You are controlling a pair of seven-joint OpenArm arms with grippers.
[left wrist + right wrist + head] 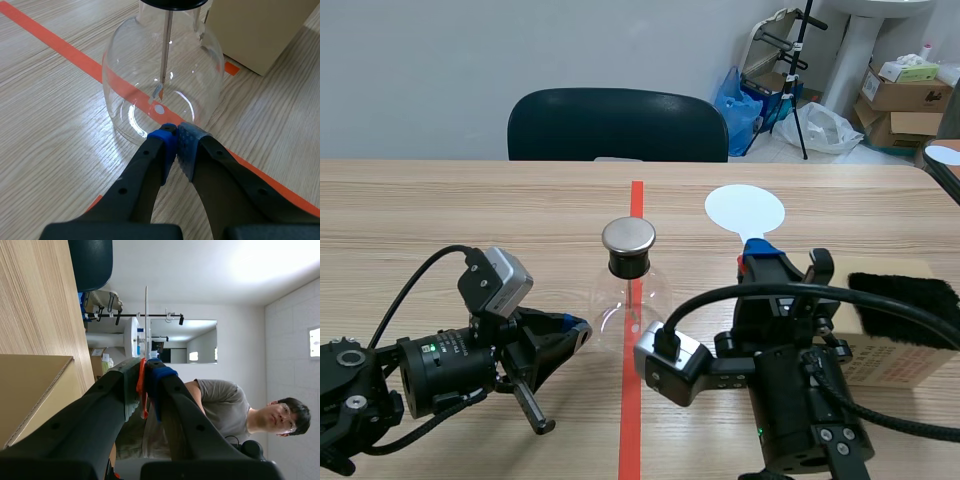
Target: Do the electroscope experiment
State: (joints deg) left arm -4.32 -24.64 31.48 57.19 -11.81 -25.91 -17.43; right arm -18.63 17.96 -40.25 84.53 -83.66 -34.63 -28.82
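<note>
Light wooden table (440, 210): clear glass flask electroscope with metal cap (630, 300) stood centred on the tape line, likely within both arms' reach. Right gripper (760, 262) was clamped on the orange handle of the white round paddle (745, 210), disc flat, presumably to approach the cap. Left gripper (176, 132) was closed, empty, by the flask base.

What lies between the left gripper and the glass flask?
Nothing. In the left wrist view the shut left gripper stands right at the foot of the glass flask; only bare table and orange tape show between them.
</note>
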